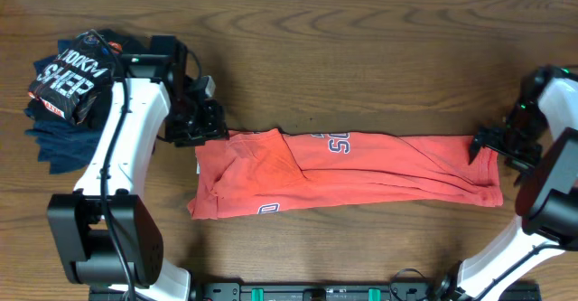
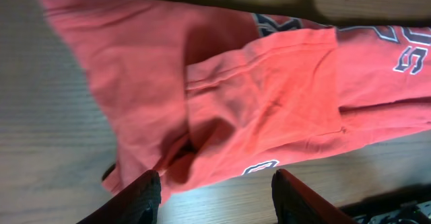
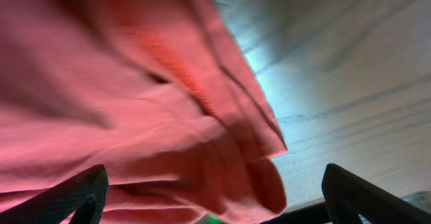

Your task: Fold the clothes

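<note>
Left gripper [image 2: 217, 187]: jaws apart, gripping nothing; T-shirt [image 2: 236, 96] edge just ahead. Right gripper [image 3: 215, 198]: jaws wide, cloth loose between them.

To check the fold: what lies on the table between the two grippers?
The coral-red T-shirt, folded into a long strip, spans from left gripper to right gripper; the overhead view shows it.
</note>
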Robot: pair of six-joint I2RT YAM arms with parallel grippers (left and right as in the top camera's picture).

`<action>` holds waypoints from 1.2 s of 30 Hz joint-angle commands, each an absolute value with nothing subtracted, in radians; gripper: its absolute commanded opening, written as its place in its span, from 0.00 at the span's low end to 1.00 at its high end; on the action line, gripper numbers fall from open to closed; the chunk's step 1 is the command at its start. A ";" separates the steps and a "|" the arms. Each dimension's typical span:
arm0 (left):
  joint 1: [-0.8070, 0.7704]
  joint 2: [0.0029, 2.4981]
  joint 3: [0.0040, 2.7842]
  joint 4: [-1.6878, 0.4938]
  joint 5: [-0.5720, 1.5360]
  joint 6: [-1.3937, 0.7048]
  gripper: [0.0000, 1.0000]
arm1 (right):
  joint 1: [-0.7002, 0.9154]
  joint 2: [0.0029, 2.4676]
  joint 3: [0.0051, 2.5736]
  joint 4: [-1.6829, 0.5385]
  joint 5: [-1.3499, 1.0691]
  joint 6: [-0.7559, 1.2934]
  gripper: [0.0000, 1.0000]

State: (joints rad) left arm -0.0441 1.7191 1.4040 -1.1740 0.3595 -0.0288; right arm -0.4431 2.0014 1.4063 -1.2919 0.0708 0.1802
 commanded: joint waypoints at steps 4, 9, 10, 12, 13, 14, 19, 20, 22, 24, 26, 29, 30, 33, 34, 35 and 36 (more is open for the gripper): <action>-0.163 1.721 1.388 -1.066 0.358 -0.089 0.55 | -0.540 1.973 1.397 -1.287 -0.013 0.155 0.99; -0.270 1.728 1.338 -0.840 0.354 -0.149 0.55 | -0.537 1.973 1.397 -1.279 -0.012 0.155 0.99; -0.286 1.734 1.331 -0.809 0.353 -0.149 0.55 | -0.536 1.973 1.397 -1.275 -0.013 0.155 0.99; -0.314 1.755 1.327 -0.772 0.343 -0.179 0.55 | -0.535 1.973 1.397 -1.271 -0.013 0.156 0.99; -0.325 1.768 1.327 -0.758 0.325 -0.211 0.55 | -0.534 1.973 1.397 -1.271 -0.013 0.156 0.99; -0.334 1.782 1.327 -0.746 0.303 -0.235 0.55 | -0.532 1.973 1.397 -1.271 -0.013 0.156 0.99; -0.355 1.868 1.327 -0.697 0.227 -0.277 0.55 | -0.518 1.973 1.397 -1.271 -0.012 0.155 0.99; -0.357 1.886 1.327 -0.699 0.226 -0.287 0.55 | -0.517 1.973 1.397 -1.271 -0.012 0.155 0.99; -0.359 1.921 1.327 -0.709 0.227 -0.294 0.55 | -0.517 1.973 1.397 -1.271 -0.012 0.155 0.99; -0.359 1.943 1.327 -0.712 0.227 -0.313 0.55 | -0.517 1.973 1.397 -1.270 -0.012 0.155 0.99; -0.359 1.953 1.327 -0.713 0.228 -0.320 0.54 | -0.516 1.973 1.397 -1.267 -0.012 0.155 0.99; -0.360 1.953 1.327 -0.712 0.227 -0.319 0.48 | -0.516 1.973 1.397 -1.266 -0.012 0.155 0.99; -0.360 1.953 1.327 -0.712 0.227 -0.319 0.46 | -0.516 1.973 1.397 -1.266 -0.012 0.155 0.99; -0.361 1.953 1.327 -0.713 0.231 -0.319 0.33 | -0.516 1.973 1.397 -1.266 -0.012 0.156 0.99; -0.361 1.953 1.327 -0.713 0.238 -0.319 0.27 | -0.516 1.973 1.397 -1.266 -0.012 0.156 0.99; -0.361 1.953 1.327 -0.713 0.252 -0.319 0.20 | -0.516 1.973 1.397 -1.265 -0.012 0.156 0.99; -0.361 1.953 1.327 -0.713 0.265 -0.319 0.12 | -0.516 1.973 1.397 -1.264 -0.012 0.156 0.99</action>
